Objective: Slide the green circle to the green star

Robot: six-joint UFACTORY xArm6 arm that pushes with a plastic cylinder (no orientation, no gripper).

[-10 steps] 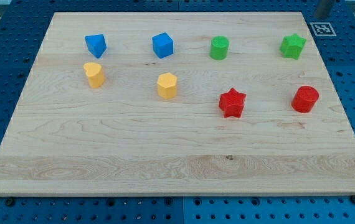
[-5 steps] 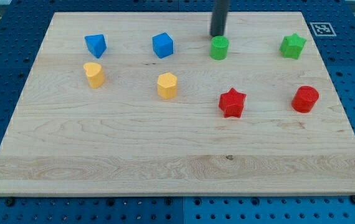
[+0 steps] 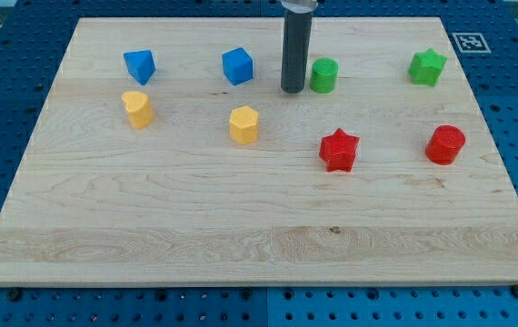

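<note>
The green circle (image 3: 323,74) stands on the wooden board (image 3: 241,209) near the view's top, right of centre. The green star (image 3: 428,66) stands further to the view's right, at about the same height. My tip (image 3: 293,90) is down on the board just to the left of the green circle, with a narrow gap or light contact; I cannot tell which. The dark rod rises from it to the view's top edge.
A blue block (image 3: 139,65) and a blue cube (image 3: 237,65) stand at the upper left. Two yellow blocks (image 3: 137,108) (image 3: 244,124) stand below them. A red star (image 3: 339,150) and a red circle (image 3: 445,144) stand at mid-height, right of centre.
The rod came in from the view's top, stood behind the green circle, and has now moved level to its left side. The green circle has shifted slightly right and down.
</note>
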